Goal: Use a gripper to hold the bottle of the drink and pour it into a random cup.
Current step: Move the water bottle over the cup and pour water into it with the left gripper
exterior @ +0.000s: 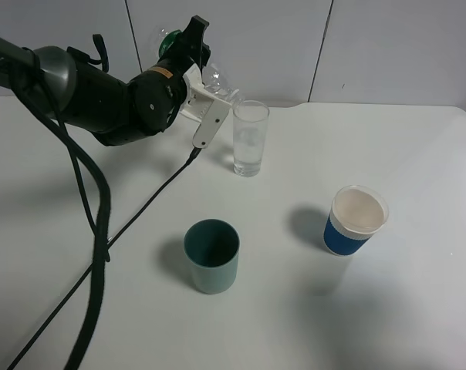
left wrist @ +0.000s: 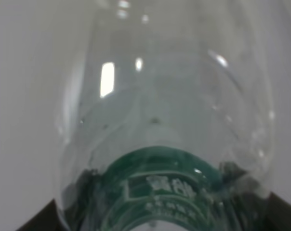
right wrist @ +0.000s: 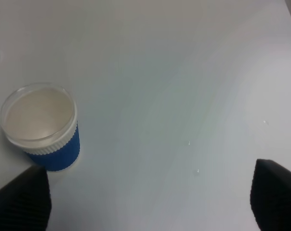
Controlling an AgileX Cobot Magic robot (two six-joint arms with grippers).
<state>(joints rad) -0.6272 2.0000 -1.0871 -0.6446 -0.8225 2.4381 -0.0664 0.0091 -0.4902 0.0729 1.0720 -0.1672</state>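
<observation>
One teal cup (exterior: 211, 256): lower middle, nearest, on the white bench (exterior: 418, 308).
Blue cup (exterior: 355, 220): right of centre.
Right gripper (right wrist: 145, 197): jaws spread wide, holding nothing, over bare bench.
Glass (exterior: 251, 139): upright, upper middle.
Left gripper (exterior: 193, 48): upper left, jaws clamped on the bottle.
Bottle (exterior: 216, 77): tipped toward the glass rim, just beside it.

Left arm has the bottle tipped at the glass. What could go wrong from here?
1. The mouth of the bottle seems to sit at the near rim of the glass, not over its middle, so liquid may spill onto the table.
2. The white block on the left gripper hangs close beside the tall, narrow glass; a small swing could tip it.
</observation>
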